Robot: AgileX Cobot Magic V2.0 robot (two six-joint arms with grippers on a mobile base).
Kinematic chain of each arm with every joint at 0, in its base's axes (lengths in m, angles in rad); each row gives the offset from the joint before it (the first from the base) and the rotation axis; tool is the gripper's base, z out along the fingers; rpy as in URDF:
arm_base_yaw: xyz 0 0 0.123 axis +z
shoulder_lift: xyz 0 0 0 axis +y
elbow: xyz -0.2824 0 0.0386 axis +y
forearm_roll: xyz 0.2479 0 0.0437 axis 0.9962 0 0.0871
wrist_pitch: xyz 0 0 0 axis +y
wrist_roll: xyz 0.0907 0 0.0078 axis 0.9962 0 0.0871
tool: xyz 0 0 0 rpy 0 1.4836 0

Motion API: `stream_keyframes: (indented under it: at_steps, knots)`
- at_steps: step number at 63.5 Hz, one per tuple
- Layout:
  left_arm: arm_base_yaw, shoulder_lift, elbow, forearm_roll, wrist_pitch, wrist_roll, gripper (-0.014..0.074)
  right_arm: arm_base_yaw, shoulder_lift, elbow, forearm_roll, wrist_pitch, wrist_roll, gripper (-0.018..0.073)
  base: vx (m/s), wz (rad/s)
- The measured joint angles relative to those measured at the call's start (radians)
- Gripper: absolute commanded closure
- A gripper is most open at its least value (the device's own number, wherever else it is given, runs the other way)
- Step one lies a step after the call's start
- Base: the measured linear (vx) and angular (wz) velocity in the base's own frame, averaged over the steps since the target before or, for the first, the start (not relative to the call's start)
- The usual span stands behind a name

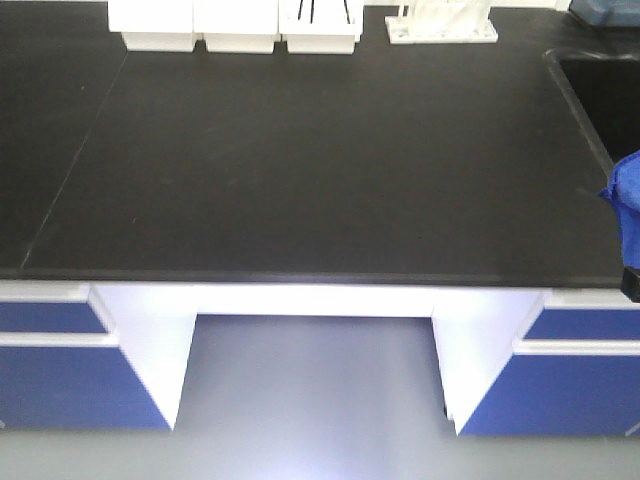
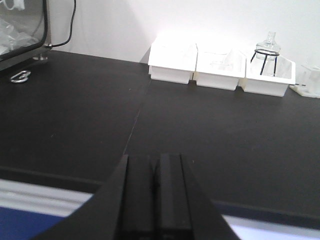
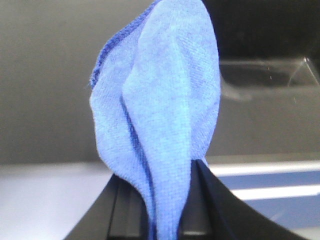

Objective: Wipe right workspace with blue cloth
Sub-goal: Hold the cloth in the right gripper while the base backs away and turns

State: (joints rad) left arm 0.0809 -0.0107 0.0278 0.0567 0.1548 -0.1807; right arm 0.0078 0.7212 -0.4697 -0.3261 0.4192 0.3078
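Observation:
The blue cloth (image 3: 160, 105) hangs bunched between the fingers (image 3: 206, 200) of my right gripper (image 3: 161, 175), which is shut on it. In the front view the cloth (image 1: 628, 200) shows only at the far right edge, held over the front right corner of a black benchtop (image 1: 300, 170) beside a sink. That benchtop carries white bins and a tube rack. The right workspace is out of view. My left gripper (image 2: 155, 159) is shut with nothing in it and hovers in front of the same benchtop (image 2: 210, 135), well above the height of its top.
Three white bins (image 1: 238, 28) and a tube rack (image 1: 442, 22) line the back edge. A sink (image 1: 605, 90) is sunk in at the right. One bin holds a glass flask in a wire stand (image 2: 267, 52). A metal clip (image 2: 20, 76) lies far left. Blue drawers (image 1: 560, 390) sit below.

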Motion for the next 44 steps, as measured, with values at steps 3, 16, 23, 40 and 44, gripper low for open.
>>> stream_keyframes:
  at_steps: [3, 16, 23, 40, 44]
  knots:
    - [0.000, 0.000, 0.000, 0.000, 0.000, 0.000, 0.0602, 0.000, 0.000, 0.000, 0.000, 0.000, 0.000, 0.0567, -0.32, 0.06]
    - [0.000, 0.000, 0.000, 0.000, 0.000, 0.000, 0.0602, 0.000, 0.000, 0.000, 0.000, 0.001, 0.000, 0.0567, -0.34, 0.05]
    - [0.000, 0.000, 0.000, 0.000, 0.000, 0.000, 0.0602, 0.000, 0.000, 0.000, 0.000, 0.001, 0.000, 0.0567, -0.36, 0.04]
    - [0.000, 0.000, 0.000, 0.000, 0.000, 0.000, 0.0602, 0.000, 0.000, 0.000, 0.000, 0.002, 0.000, 0.0567, -0.37, 0.03]
    - [0.000, 0.000, 0.000, 0.000, 0.000, 0.000, 0.0602, 0.000, 0.000, 0.000, 0.000, 0.004, 0.000, 0.0567, -0.38, 0.02]
